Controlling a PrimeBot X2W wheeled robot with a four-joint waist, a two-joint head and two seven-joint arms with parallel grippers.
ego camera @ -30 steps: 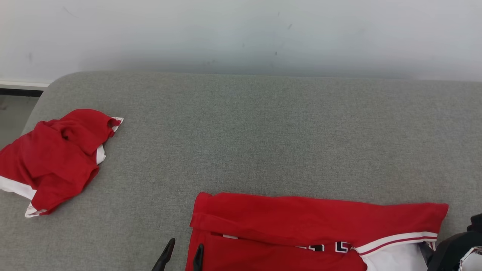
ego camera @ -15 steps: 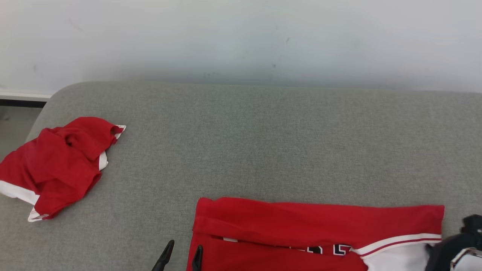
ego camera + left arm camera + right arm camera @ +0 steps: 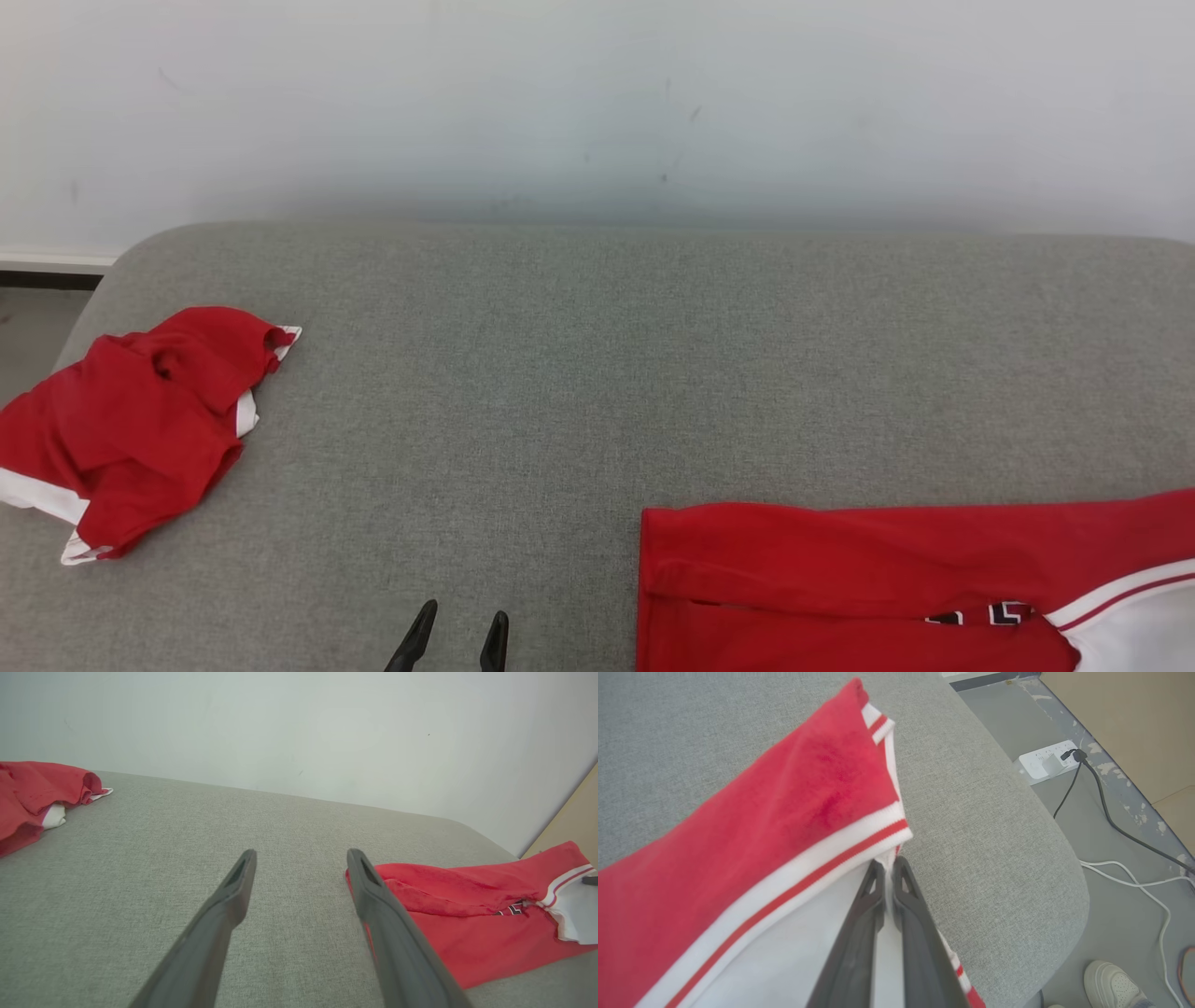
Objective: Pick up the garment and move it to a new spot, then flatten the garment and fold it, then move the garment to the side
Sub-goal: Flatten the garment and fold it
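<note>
The garment [image 3: 887, 579], red with white-and-red trim and dark lettering, lies folded at the lower right of the grey padded table [image 3: 597, 373]. In the right wrist view my right gripper [image 3: 889, 862] is shut on the white trimmed end of the garment [image 3: 784, 826], close to the table's rounded right edge. My left gripper [image 3: 464, 614] is open near the front edge, just left of the garment's left end [image 3: 467, 914]. Its fingers [image 3: 233, 891] hover over bare fabric with nothing between them.
A second red-and-white garment [image 3: 140, 429] lies crumpled at the table's far left. A white wall runs behind the table. Right of the table's edge [image 3: 1017, 858] the floor holds a power strip [image 3: 1048, 761], cables and a person's shoe [image 3: 1111, 982].
My right gripper has shut on the garment's trimmed end and dragged the garment to the right across the table. The camera has tilted slightly. The left gripper stays open in place.
</note>
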